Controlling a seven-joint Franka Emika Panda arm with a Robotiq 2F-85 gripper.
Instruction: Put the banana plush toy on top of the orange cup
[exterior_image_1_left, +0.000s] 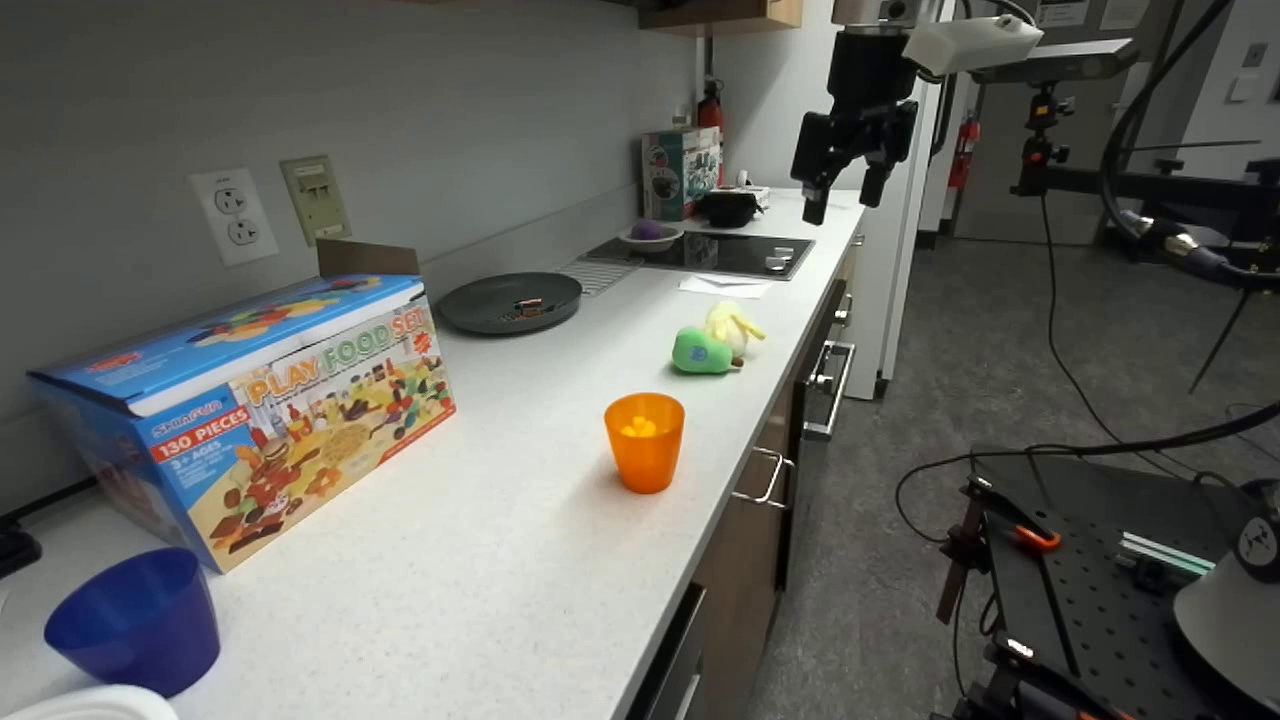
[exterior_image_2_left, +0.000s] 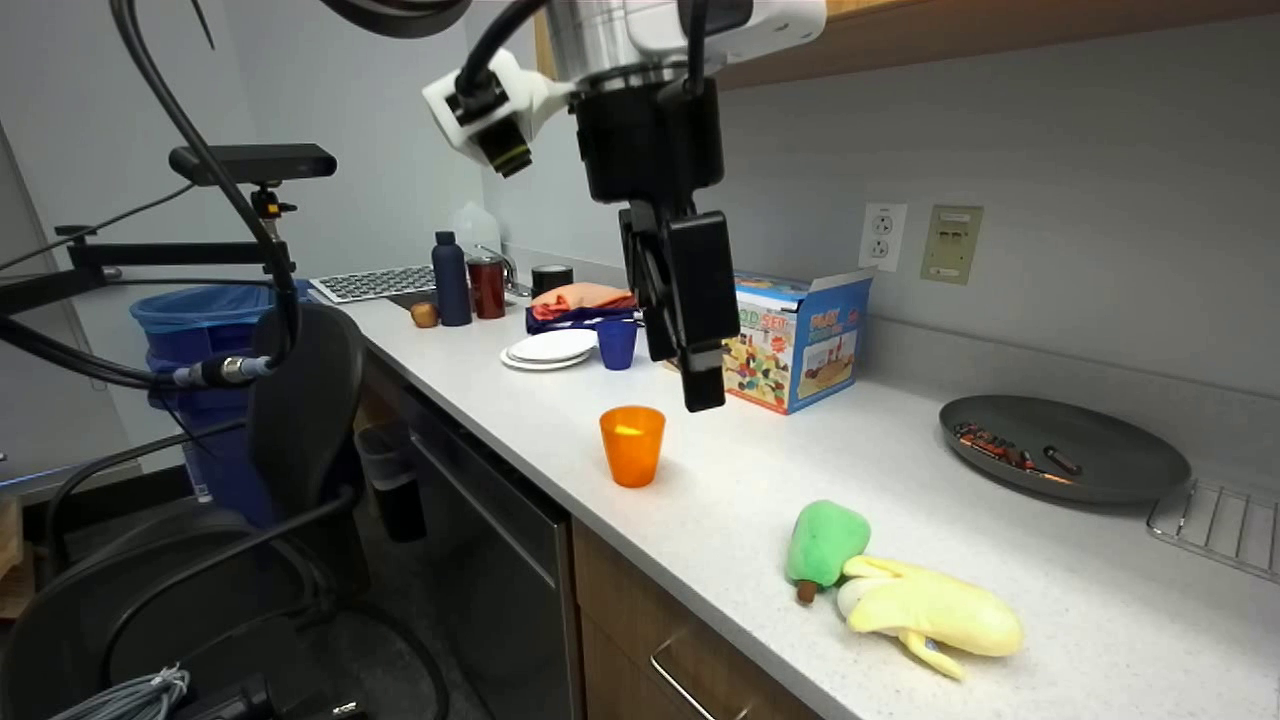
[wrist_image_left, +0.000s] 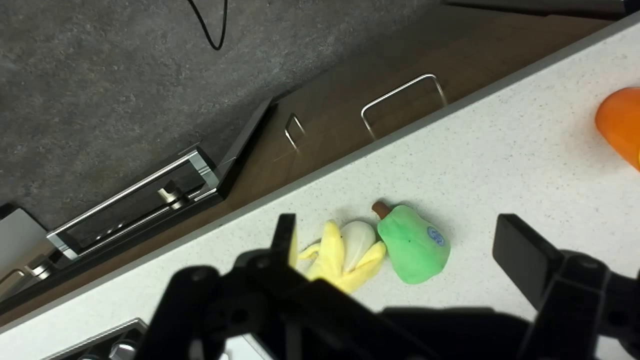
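— Where's our banana plush toy (exterior_image_2_left: 940, 608)?
— On the counter (exterior_image_2_left: 760, 480), near its edge, so close to the green pear plush (exterior_image_2_left: 826, 545) that they seem to touch.
— Then closing there, we might grab the pear too, or shove the banana over the edge.
— Right. Our hand (wrist_image_left: 400, 245) hangs above, spread and holding nothing; in the wrist view the pear shows between its fingers (wrist_image_left: 522, 260), and one finger hides part of the banana. Dropping straight down could catch the pear instead.
— And the orange cup (exterior_image_1_left: 645, 460)?
— Upright, something yellow (exterior_image_1_left: 638, 427) inside. It's probably light, so an off-centre release could tip it, or let the soft banana roll off.
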